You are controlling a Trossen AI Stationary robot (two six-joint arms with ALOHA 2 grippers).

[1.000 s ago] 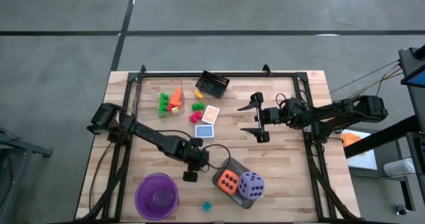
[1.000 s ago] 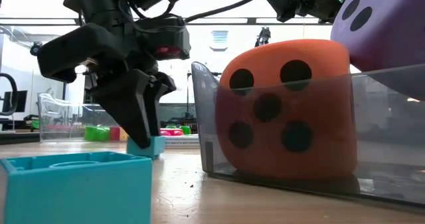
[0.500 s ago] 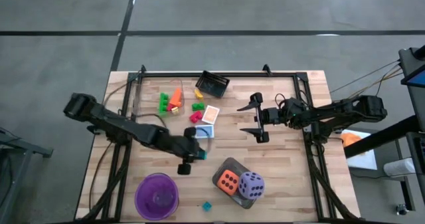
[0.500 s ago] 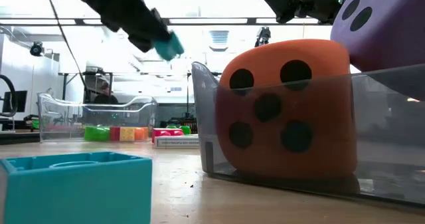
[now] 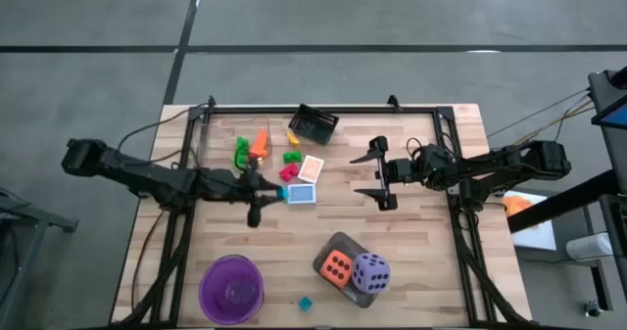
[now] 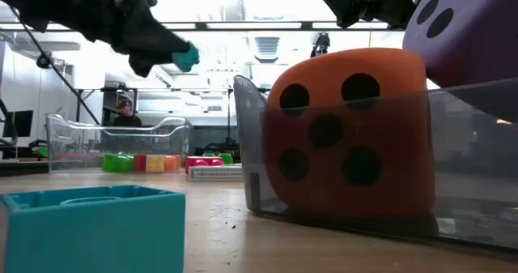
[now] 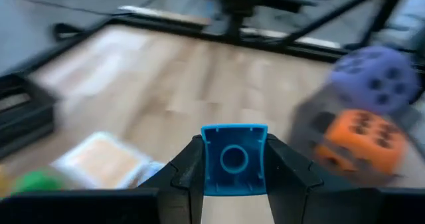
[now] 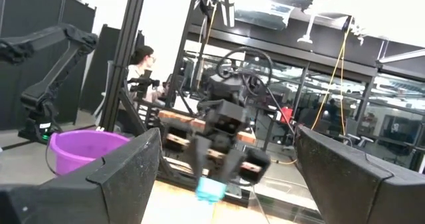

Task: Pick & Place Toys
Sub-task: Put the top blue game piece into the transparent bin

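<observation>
Carrying a small teal block [image 5: 271,193] is the step in hand, judging by the high view: the left gripper [image 5: 265,195] is clamped narrowly on the block above the table [image 5: 411,242], just beside the blue-backed card [image 5: 303,195]. The left arm stretches out, raised and nearly straight, toward that card from the table's left edge. The grey tray [image 5: 334,243] with the orange die [image 5: 337,266] and purple die [image 5: 370,272] lies well apart from the card, toward the near edge; the purple bowl [image 5: 231,287] sits left of the tray. The right gripper [image 5: 381,173] waits, jaws wide and empty, on the card's other side.

The low view shows the block [image 6: 186,58] held clear of the tabletop, above and left of the tray wall [image 6: 247,135], with another teal block [image 6: 89,224] lying close to the camera.

In the left wrist view the block [image 7: 234,159] sits squarely between the dark fingers [image 7: 289,174], stud facing out, with both dice [image 7: 362,141] ahead.

The right wrist view sees the left gripper [image 8: 214,189] head-on, block [image 8: 210,191] at its tips, and a person in the room behind.

The next move probably calls for choosing a container, swinging over it and releasing; which one is meant I cannot tell.
</observation>
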